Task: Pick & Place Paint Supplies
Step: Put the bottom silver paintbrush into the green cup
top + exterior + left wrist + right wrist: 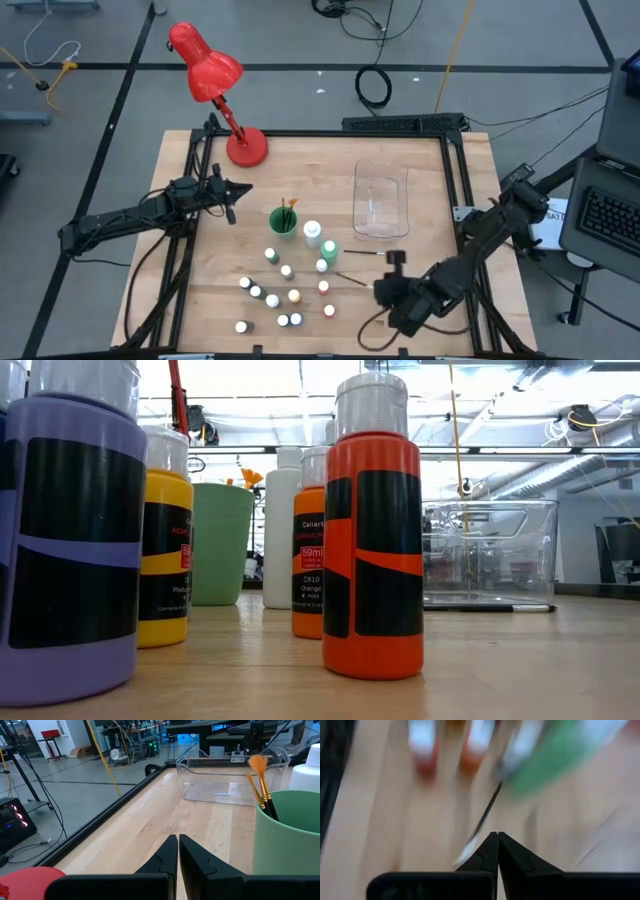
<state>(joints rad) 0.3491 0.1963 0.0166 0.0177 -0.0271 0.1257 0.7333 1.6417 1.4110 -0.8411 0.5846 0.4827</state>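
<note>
My right wrist view is smearing everything: the bottles [425, 745] at 11 o'clock are blurring out, and the paintbrush [482, 820] tip is vanishing behind my right gripper [497, 837].

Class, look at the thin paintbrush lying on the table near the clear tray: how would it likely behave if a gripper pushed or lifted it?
The paintbrush lies flat on the table, thin and straight, so it probably feels light and stiff. Its slim handle looks round, so a push may roll it. Lying so low, it may be hard to pinch.
</note>
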